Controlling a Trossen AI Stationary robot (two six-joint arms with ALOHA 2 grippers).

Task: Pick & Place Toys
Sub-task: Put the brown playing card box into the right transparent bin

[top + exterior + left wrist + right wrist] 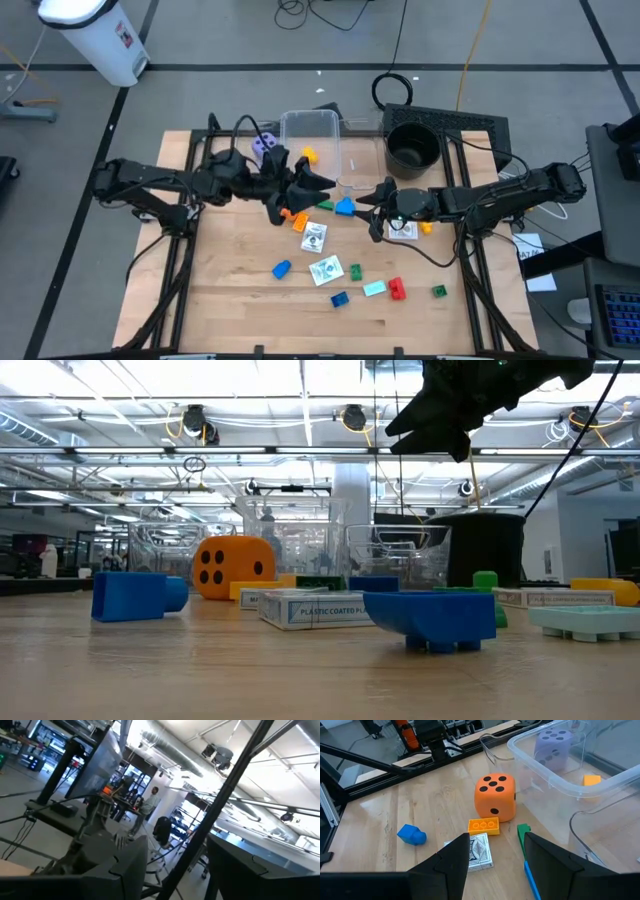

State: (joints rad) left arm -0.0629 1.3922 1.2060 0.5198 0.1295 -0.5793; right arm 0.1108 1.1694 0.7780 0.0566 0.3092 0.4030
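Toys lay scattered over the surface (230, 310) when seen from above: the orange die (291, 212) just under my left claw (318, 181), printed cards (314, 238), a blue block (281, 268), a red block (396, 289) and green bits nearer the front edge. My left claw reached toward the clear tub (312, 130), where a yellow block (308, 155) already sat, with the purple die just outside. My right claw (378, 203) hung over the blue piece (345, 207) beside the tub.

From surface height, the orange die (233, 568) stood behind a card box (312, 608), with a blue block (136, 596) well off to one side; a claw (440, 415) hung high above them, and I could not tell whose.

My left wrist saw only the room, so I judged that claw empty, its fingers (125, 865) spread apart.

My right wrist showed my own fingers (547, 862) wide, holding nothing, with the orange die (495, 797), a small orange block (483, 826) and a green block (523, 834) ahead. I judged the next pick best made straight down on one piece, fingers astride its flat sides, clear of the tub wall (560, 785).
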